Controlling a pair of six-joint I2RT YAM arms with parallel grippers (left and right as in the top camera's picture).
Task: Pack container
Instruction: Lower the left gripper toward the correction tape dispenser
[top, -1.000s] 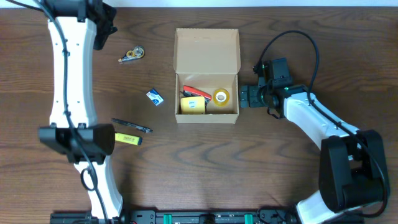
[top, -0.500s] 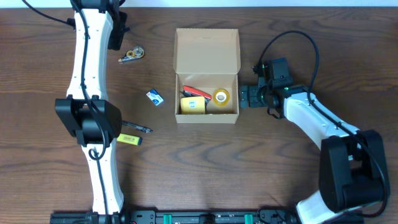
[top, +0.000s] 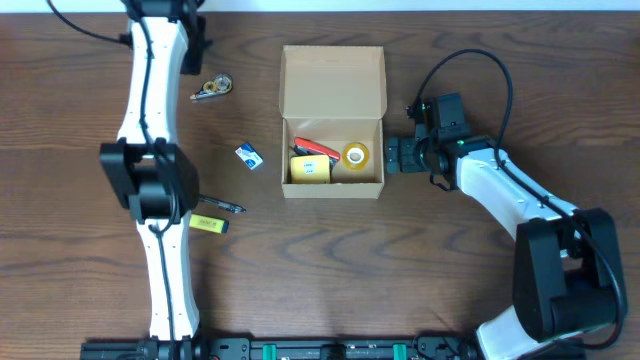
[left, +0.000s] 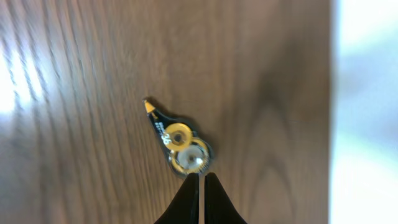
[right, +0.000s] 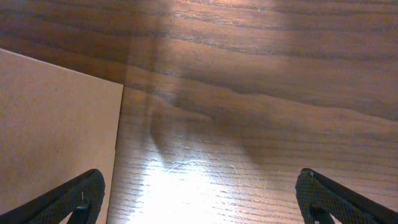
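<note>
The container (top: 333, 120) is a tan cardboard box in the middle of the table, lid flap folded back. Inside lie a yellow item (top: 310, 168), a red item (top: 318, 150) and a tape roll (top: 354, 154). My left gripper (top: 193, 55) is at the far left near a correction tape dispenser (top: 212, 88). In the left wrist view the left gripper (left: 203, 177) is shut and empty, its tips at the edge of the dispenser (left: 177, 140). My right gripper (top: 395, 155) stands open just right of the box. The right wrist view shows the box wall (right: 56, 124) by the left finger (right: 81, 196).
A small blue and white item (top: 249, 155), a dark pen (top: 215, 205) and a yellow highlighter (top: 208, 224) lie left of the box. The table's far edge (left: 367, 112) runs close beyond the dispenser.
My left arm has swung right and come down toward the table, bringing its gripper near the correction tape dispenser. The right arm and the box have not moved.
</note>
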